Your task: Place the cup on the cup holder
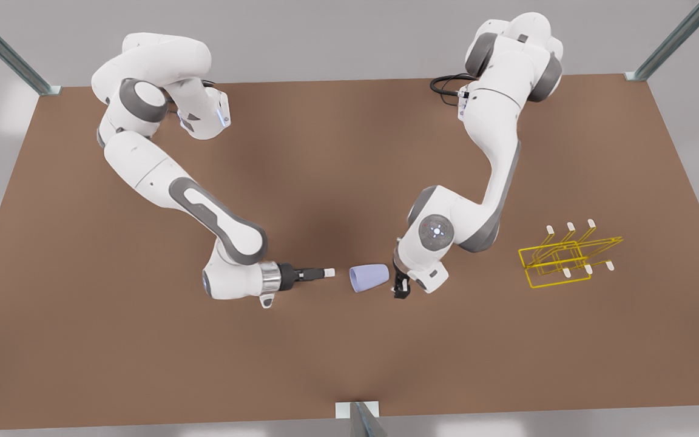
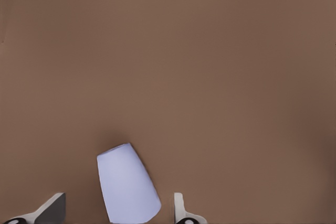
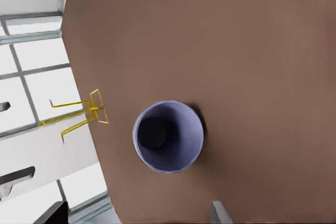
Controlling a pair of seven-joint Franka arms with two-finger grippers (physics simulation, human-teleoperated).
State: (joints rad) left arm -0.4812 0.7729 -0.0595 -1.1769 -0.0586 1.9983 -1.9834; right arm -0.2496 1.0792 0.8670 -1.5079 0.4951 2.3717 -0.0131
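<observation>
On the table (image 1: 143, 364), at the front view's left of the cup (image 1: 369, 278), the right pincer (image 1: 329, 273) is held level and aimed at the cup's open mouth, just short of the rim and not touching. It is judged released, as two finger tips are seen well apart in the right wrist view.

The cup is found lying on its side, mouth toward the right pincer and narrow base toward the left pincer (image 1: 400, 291). The left pincer is pointed downward just beside the base. It is released, with both fingers (image 2: 52, 206) spread wider than the cup.

The cup holder (image 1: 565, 258) is noted well apart from the cup, on the far side of the left pincer, with nothing on its prongs.

Step in hand, as judged: the grasp. The wall should be straddled evenly across its taper and nearer the wider part, so that the cup is not squeezed out. Closure should be made slowly, since a lying cup may be rolled by one-sided contact.
</observation>
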